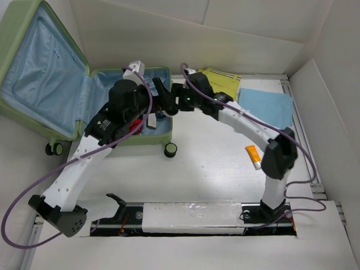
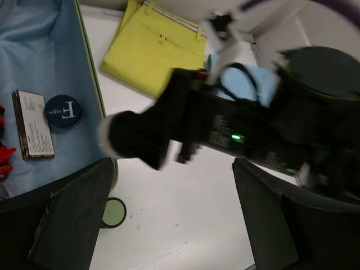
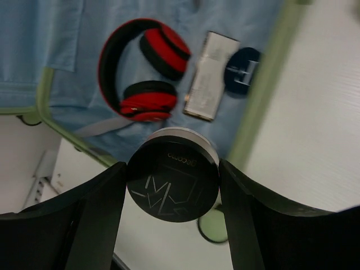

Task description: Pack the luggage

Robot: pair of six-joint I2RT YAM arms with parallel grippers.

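Note:
The luggage [image 1: 143, 139] lies open at the back left, its lid raised and its blue lining showing. Inside lie red headphones [image 3: 146, 73], a small flat box [image 3: 209, 76] and a dark blue round tin [image 3: 242, 73]. My right gripper [image 3: 171, 174] is shut on a round black tin with a silver rim [image 3: 172, 183], held above the luggage's green right rim [image 3: 264, 84]. In the top view that gripper [image 1: 163, 100] hangs over the same rim. My left gripper [image 2: 172, 169] is open and empty, above the luggage beside the rim [image 2: 90, 67].
A folded yellow garment [image 1: 222, 81] and a light blue cloth [image 1: 267, 107] lie at the back right. An orange tube [image 1: 253, 156] lies by the right arm. A caster wheel [image 1: 170, 149] juts from the luggage's front corner. White walls enclose the table.

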